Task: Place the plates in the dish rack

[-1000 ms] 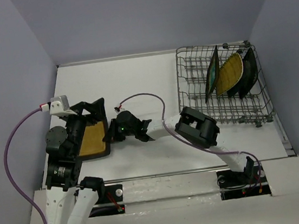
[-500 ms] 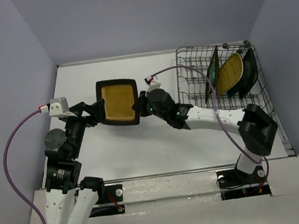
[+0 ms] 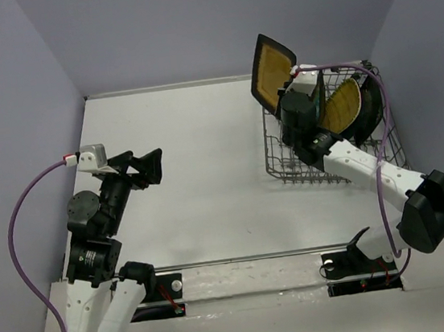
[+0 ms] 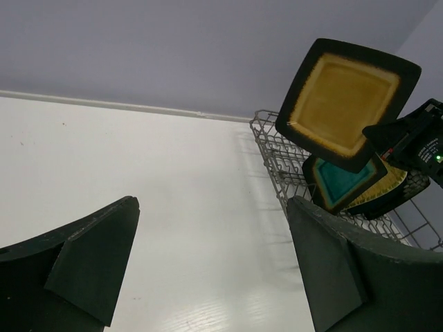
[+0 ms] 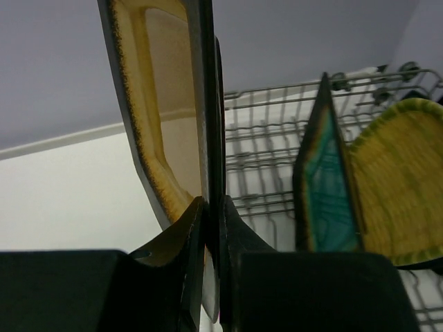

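Lower left of the top view: left gripper (image 3: 143, 166) hangs over the white table (image 3: 208, 184), jaws spread wide, nothing between them; its wrist view shows only bare tabletop between the two dark fingers (image 4: 90, 270).

Right of centre: right gripper (image 5: 211, 207) clamped tight on the lower edge of the mustard-centre plate (image 3: 272, 67); the plate is held on edge, near upright, above the left end of the dish rack (image 3: 287, 170); its yellow face is turned toward the left of the frame, its dark back toward the rack; the right wrist view shows it edge-on, the left wrist view corner-down like a diamond; contact with the wires cannot be told.

Upper right, in the rack: teal-centre plate (image 5: 325, 194) standing on edge just beside the held one; then the yellow ribbed plate (image 3: 344, 106), leaning; a dark plate (image 3: 372, 103) behind it, pattern too small to read.
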You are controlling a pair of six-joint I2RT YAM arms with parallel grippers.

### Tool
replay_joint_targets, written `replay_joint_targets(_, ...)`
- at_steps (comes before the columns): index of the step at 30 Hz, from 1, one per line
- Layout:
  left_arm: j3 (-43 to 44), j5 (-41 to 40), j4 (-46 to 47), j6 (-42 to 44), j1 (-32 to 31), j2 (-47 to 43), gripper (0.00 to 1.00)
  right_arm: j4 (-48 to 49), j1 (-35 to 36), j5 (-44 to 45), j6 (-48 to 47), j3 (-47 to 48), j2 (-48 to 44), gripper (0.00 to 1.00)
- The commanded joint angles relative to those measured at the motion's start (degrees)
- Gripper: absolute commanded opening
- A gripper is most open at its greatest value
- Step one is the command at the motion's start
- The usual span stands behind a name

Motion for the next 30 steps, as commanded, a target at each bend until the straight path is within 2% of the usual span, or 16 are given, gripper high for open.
replay_joint_targets(1, -0.3, 1.4, 3.1, 0.5, -0.6, 0.6, 0.99, 15.0, -1.4, 10.9, -6.9, 0.1, -0.1, 0.07)
replay_joint_targets(6, -0.2, 1.5, 3.0, 0.6, -1.3, 1.3, 0.99, 23.7, -1.4, 16.5, -12.4, -1.0, 4.3, 0.07)
replay_joint_targets(9, -0.2, 1.5, 2.9, 0.6, -2.0, 1.9, 0.99, 31.0, -1.4, 18.4, -16.0, -0.9, 7.8, 0.07)
replay_joint_targets(14, -0.1, 1.5, 2.7, 0.6, -3.8, 3.3, 0.99, 37.7, -1.4, 20.3, -21.4, -0.1, 12.7, 0.07)
replay_joint_targets(30, 0.5, 1.0, 2.2, 1.1, -7.0, 4.9, 0.99, 34.8, -3.5, 20.4, -12.4, -4.9, 18.2, 0.07)
